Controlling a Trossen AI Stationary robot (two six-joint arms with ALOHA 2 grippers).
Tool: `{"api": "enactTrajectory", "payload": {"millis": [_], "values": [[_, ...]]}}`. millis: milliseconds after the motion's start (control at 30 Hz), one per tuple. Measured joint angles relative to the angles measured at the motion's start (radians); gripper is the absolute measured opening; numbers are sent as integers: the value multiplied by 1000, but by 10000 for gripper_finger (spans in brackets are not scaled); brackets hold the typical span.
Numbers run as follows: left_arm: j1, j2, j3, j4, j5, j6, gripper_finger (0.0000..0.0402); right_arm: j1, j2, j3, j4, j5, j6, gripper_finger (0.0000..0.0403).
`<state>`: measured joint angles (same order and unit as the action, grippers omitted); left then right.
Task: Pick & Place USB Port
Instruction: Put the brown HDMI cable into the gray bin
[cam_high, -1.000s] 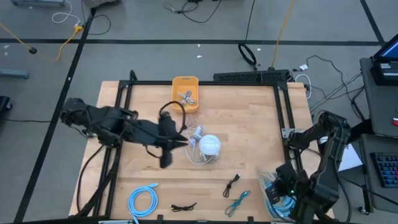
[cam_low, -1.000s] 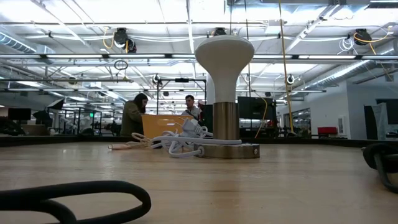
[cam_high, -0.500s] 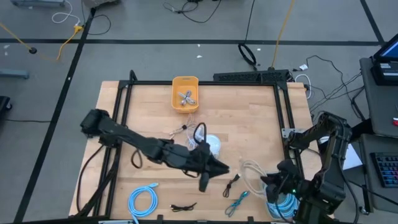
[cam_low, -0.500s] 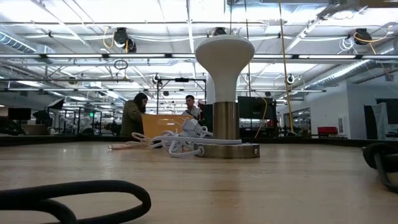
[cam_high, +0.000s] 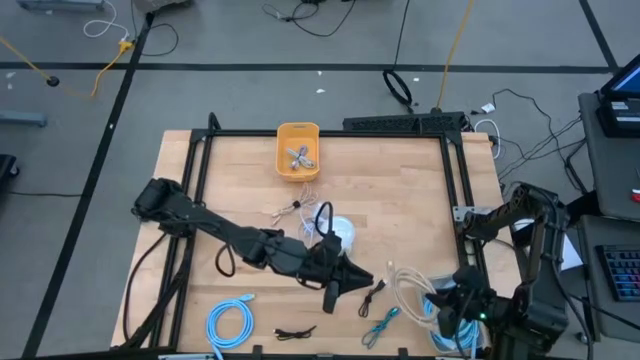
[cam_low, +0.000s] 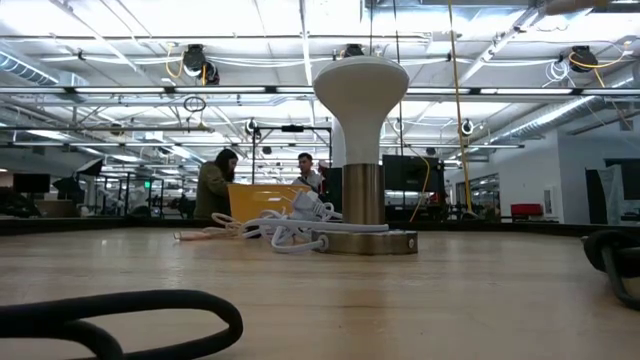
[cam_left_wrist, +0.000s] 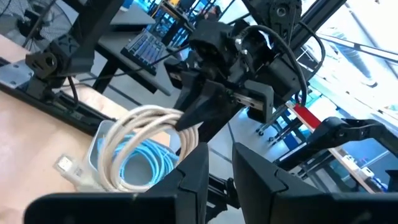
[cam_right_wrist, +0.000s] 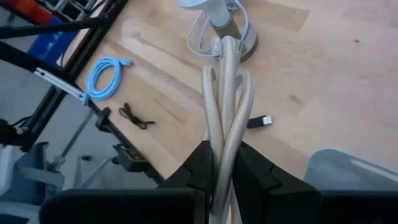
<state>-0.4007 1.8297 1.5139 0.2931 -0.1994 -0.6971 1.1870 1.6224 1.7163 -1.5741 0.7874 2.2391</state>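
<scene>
Worktop (cam_high: 400, 190): pale wood planks, black metal frame.

Beige cable (cam_right_wrist: 225, 99): braided fabric cord, looped in long folds, pinched between the narrow fingers of the right end effector (cam_right_wrist: 219, 167) near the worktop's front right corner, above a clear plastic bin (cam_left_wrist: 99, 140) holding a coiled blue cable (cam_left_wrist: 146, 165). The left wrist view shows its flat USB plug (cam_left_wrist: 64, 164).

Left end effector (cam_high: 338, 283): mid-worktop, fingers narrowly apart, empty.

Lamp (cam_low: 362, 150): white domed head, brushed metal stem; its shape reads best in the low view.

Orange tray (cam_high: 298, 150): far edge.
</scene>
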Motion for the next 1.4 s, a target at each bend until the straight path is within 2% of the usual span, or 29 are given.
{"api": "enactTrajectory", "payload": {"millis": [133,467,767,933,1300,1400], "values": [[-9,0,0,-15,-9,-20,74,24,1,-6,2,-24,-3,32],[-46,0,0,-31,-37,-45,74,174,0,-7,2,-200,20,32],[-74,0,0,-37,-83,-56,74,221,-2,-7,0,-224,23,32],[-73,0,1,-44,-90,-66,74,232,0,-28,6,-268,23,32],[-62,0,1,-58,-90,-65,74,197,4,-176,0,-272,11,32],[-55,0,1,-58,-84,-66,74,165,6,-201,5,-338,-3,32]]}}
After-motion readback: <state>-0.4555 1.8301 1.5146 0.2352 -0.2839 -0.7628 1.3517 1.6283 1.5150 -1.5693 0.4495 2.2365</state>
